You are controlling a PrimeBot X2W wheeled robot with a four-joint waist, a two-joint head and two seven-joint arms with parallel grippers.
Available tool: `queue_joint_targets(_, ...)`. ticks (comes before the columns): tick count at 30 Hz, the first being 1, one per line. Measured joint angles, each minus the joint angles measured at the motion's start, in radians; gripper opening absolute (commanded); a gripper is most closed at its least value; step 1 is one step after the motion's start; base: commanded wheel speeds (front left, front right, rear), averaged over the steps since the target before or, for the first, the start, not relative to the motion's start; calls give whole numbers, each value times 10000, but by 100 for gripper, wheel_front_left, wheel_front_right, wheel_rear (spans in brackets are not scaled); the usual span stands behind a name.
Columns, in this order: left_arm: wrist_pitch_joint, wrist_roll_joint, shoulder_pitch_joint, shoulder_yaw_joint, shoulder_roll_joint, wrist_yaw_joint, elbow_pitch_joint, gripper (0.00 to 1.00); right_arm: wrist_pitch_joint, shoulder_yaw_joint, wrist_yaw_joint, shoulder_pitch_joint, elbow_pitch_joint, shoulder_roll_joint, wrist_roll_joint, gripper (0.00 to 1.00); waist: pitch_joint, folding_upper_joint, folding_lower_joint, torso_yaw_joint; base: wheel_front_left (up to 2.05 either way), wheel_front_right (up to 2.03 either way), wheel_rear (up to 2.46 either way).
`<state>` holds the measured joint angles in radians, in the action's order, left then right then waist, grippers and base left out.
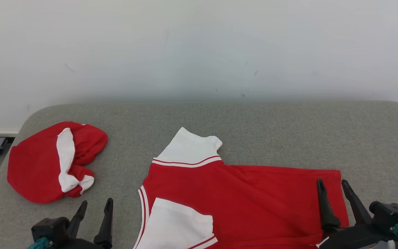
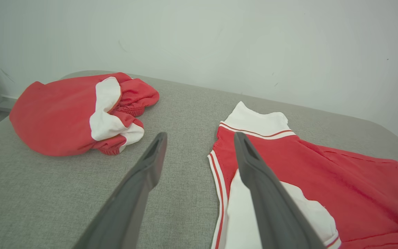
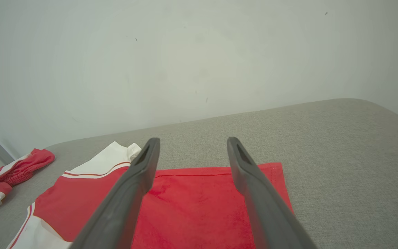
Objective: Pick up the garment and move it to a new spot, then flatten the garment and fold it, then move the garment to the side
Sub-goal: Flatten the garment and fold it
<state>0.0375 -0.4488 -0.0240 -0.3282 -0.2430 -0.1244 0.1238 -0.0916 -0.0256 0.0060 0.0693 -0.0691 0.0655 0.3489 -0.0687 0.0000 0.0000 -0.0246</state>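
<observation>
Grey padded table (image 1: pixel 271 131), rounded far corners, backed by a pale wall (image 1: pixel 199 45). Bare surface runs along the far edge and down the right side. A crumpled red-and-white bundle (image 1: pixel 43 166) sits near the left edge.

Garment (image 1: pixel 247 200) lies near-centre and mostly flat: red body, white sleeves with red stripe trim, one sleeve pointing at the wall. Right hem is straight, with light creases.

Left gripper (image 1: pixel 96 203): fingers apart, nothing held, between bundle and garment. Right gripper (image 1: pixel 332 182): fingers apart over the right hem; contact unclear.
</observation>
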Motion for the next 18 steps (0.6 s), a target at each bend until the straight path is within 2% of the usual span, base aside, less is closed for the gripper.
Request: queue_joint_targets(18, -107, 104, 0, -15, 36, 0, 96, 100, -322, 150, 115, -177, -403, -19, 29, 100, 115, 0, 0, -94, 0, 0, 0)
